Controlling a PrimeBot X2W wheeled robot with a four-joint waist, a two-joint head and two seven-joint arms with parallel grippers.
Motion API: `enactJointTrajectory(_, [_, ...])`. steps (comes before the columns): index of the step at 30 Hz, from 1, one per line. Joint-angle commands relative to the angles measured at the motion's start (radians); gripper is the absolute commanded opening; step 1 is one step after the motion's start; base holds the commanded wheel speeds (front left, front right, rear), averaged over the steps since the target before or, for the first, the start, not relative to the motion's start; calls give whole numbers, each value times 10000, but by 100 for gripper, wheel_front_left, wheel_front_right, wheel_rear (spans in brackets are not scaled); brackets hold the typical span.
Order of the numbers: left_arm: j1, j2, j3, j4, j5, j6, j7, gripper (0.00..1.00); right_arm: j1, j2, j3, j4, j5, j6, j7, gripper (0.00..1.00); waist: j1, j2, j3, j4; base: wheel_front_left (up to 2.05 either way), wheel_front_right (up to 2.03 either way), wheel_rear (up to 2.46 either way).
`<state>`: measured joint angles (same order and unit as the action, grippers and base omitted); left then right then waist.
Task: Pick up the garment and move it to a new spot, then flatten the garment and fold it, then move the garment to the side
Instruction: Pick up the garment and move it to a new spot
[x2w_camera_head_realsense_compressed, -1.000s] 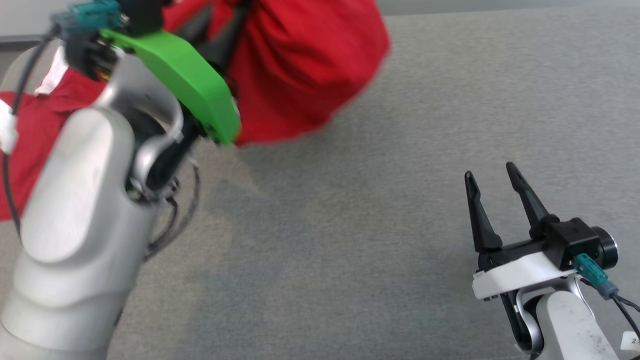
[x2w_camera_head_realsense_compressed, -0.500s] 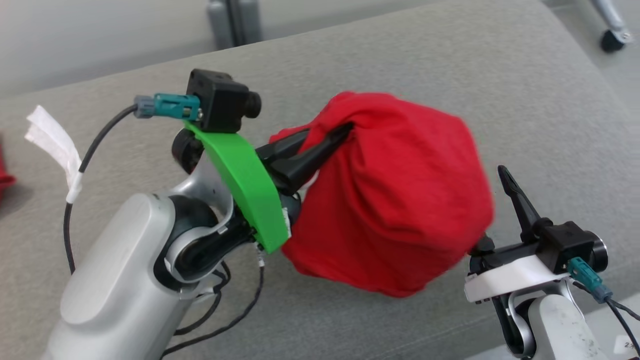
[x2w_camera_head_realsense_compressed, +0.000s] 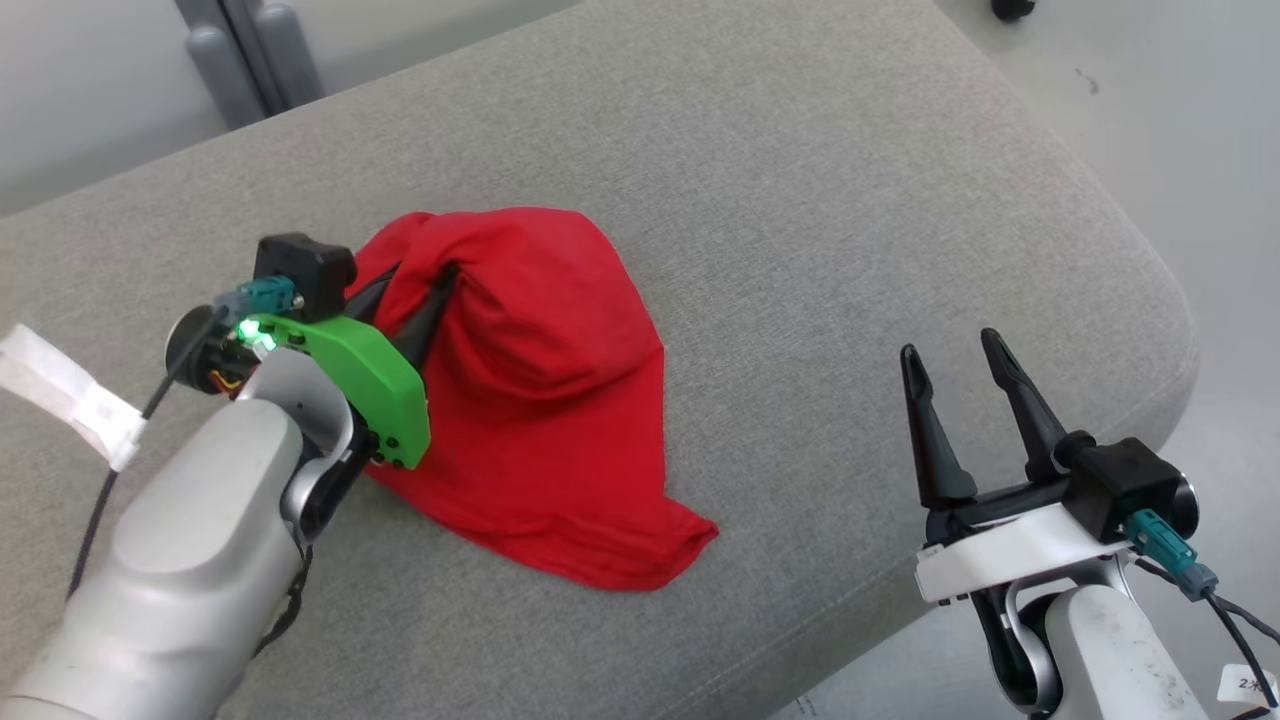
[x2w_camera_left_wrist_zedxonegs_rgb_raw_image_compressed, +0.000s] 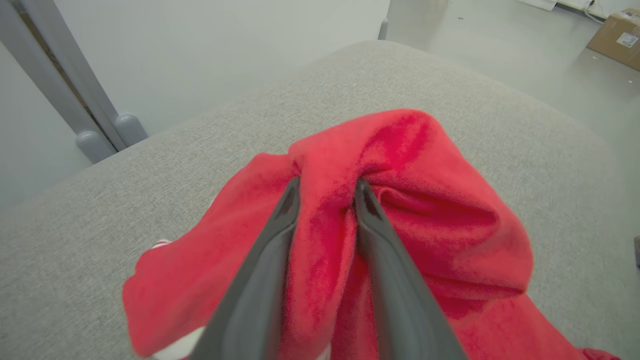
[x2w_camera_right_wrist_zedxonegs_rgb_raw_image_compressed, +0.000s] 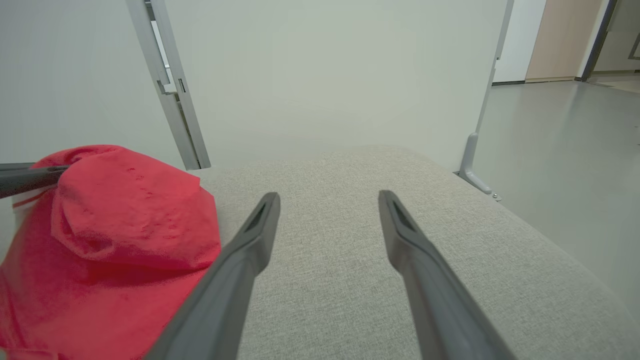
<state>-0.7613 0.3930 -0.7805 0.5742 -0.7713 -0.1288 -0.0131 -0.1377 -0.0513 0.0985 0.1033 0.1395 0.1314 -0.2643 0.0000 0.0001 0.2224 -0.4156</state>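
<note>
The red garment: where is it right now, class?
In the head view the red garment lies heaped on the grey cushion, left of centre, a fold between the fingers of the left gripper.

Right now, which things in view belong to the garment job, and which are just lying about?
Job: red garment, left gripper holding it, right gripper, grey cushion.
Lying about: cardboard box, metal posts.

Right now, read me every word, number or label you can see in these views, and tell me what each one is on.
"2", then a mark too blurred to read: small white tag at the head view's lower right corner.
White label on the brown cardboard box: too small to read.
Nothing else is legible.
</note>
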Motion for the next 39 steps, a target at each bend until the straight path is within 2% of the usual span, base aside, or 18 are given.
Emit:
enactJointTrajectory(1, [-79,-197,-186,564,104,-19,-343,100,62,6,-51,6,75,-15,-3,100,0,-1,65,-105,0,0,0])
enactJointTrajectory(6, [-416,-720,-426,2072,628,102,-1825,100,101,7,-161,38,-40,-14,-3,100,0,-1,-79,273,0,0,0])
enactJointTrajectory(10, [-340,-1224,8,2260,988,778,-2496,100,253,3,-314,-17,-241,-14,-3,100,0,-1,-353,735,0,0,0])
enactJointTrajectory(15, [1186,-1535,1692,-87,2048,1748,-2505,100,514,2,-695,-249,-527,-15,-3,100,0,-1,-780,1429,0,0,0])
enactJointTrajectory(18, [2341,-1858,2579,-1381,2600,1978,-2510,100,768,-86,-1035,-428,-664,-15,-3,100,0,-1,-1018,1893,0,0,0])
enactJointTrajectory(23, [4315,-2356,3399,-2820,3731,2004,-2514,100,1308,-300,-1674,-838,-985,-15,-3,100,0,-1,-1313,2782,0,0,0])
enactJointTrajectory(27, [5542,-2640,4025,-3400,4423,1967,-2511,100,1724,-407,-2093,-1019,-1225,-15,-2,100,0,-1,-1511,3403,0,0,0])
enactJointTrajectory(32, [6932,-2835,4883,-3586,4999,1854,-2515,100,2161,-399,-2410,-1020,-1368,-15,-2,100,0,-1,-1796,3995,0,0,0])
enactJointTrajectory(39, [8262,-3060,5967,-3605,5454,1540,-2514,100,2586,-283,-2628,-938,-1441,-15,-2,100,0,-1,-2129,4489,0,0,0])
